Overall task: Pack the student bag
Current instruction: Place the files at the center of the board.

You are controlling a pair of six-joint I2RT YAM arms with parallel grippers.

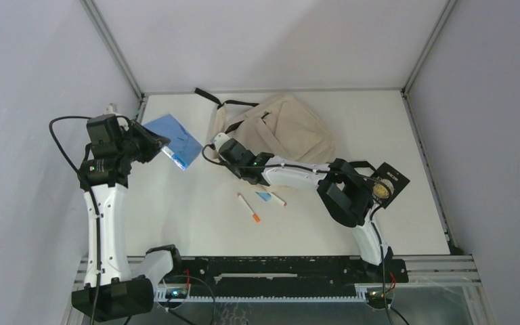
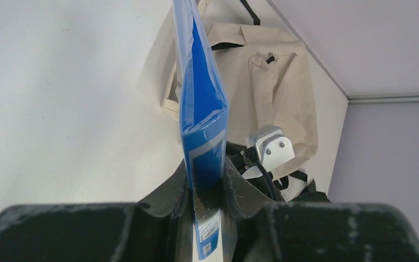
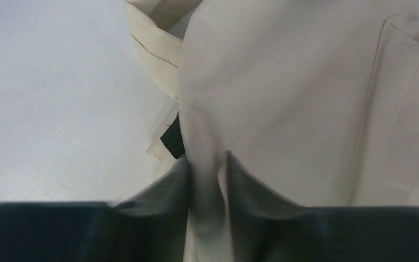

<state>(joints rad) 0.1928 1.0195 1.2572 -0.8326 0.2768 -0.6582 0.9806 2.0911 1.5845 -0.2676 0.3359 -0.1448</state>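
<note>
The student bag (image 1: 291, 128), cream fabric with black straps, lies at the back middle of the table and also shows in the left wrist view (image 2: 273, 93). My right gripper (image 1: 222, 143) is at the bag's left edge. In the right wrist view its jaws (image 3: 207, 161) pinch a raised fold of the bag's fabric (image 3: 283, 82). My left gripper (image 1: 159, 145) hangs above the table's left side, shut on a flat blue notebook (image 1: 176, 139). The notebook (image 2: 199, 98) stands on edge between the jaws (image 2: 207, 183), pointing toward the bag.
Two white pens (image 1: 248, 207) (image 1: 277, 198) and a small blue piece (image 1: 264, 196) lie in front of the bag. A black item with a round gold part (image 1: 387, 183) sits by the right arm's elbow. A black strap (image 1: 210, 98) trails off the bag's far left.
</note>
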